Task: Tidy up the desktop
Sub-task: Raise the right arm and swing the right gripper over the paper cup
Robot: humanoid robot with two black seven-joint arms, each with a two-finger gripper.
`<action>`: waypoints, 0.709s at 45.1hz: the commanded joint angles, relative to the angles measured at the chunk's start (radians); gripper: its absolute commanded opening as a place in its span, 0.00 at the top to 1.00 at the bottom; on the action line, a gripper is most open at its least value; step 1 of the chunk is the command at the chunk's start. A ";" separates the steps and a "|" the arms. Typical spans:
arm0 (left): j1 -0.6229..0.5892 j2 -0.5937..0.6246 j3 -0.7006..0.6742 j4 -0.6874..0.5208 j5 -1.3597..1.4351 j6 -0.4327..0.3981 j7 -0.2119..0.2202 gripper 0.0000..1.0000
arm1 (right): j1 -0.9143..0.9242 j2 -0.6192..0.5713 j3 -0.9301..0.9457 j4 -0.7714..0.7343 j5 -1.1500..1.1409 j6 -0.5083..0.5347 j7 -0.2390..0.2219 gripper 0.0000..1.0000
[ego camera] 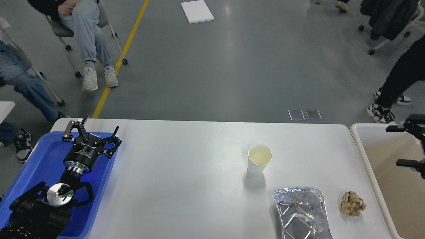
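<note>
Both tools [99,127] [403,146] spread above tray [36,166], bin [378,172]

text: white lettering on black body of left hand [94,132] | legibility: too small and tilted to read | other text: none readable on cup [259,159], foil tray [300,212], blue tray [40,166] or tabletop [186,172]
</note>
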 commanded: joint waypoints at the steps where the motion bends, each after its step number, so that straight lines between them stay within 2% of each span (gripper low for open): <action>1: 0.000 0.000 0.000 0.001 0.000 0.000 0.000 0.00 | 0.448 0.363 -0.619 0.005 -0.003 0.019 0.002 0.00; 3: 0.000 0.000 0.000 0.001 0.000 0.000 0.000 0.00 | 0.492 0.423 -0.647 0.005 0.004 0.019 0.002 0.00; 24: 0.002 0.000 -0.002 0.001 -0.002 0.000 -0.002 0.00 | 0.882 0.710 -0.662 0.125 -0.105 0.019 -0.005 0.00; 32: 0.002 0.000 -0.002 0.001 -0.002 0.000 -0.002 0.00 | 0.951 0.791 -0.530 0.169 -0.104 0.019 -0.005 0.00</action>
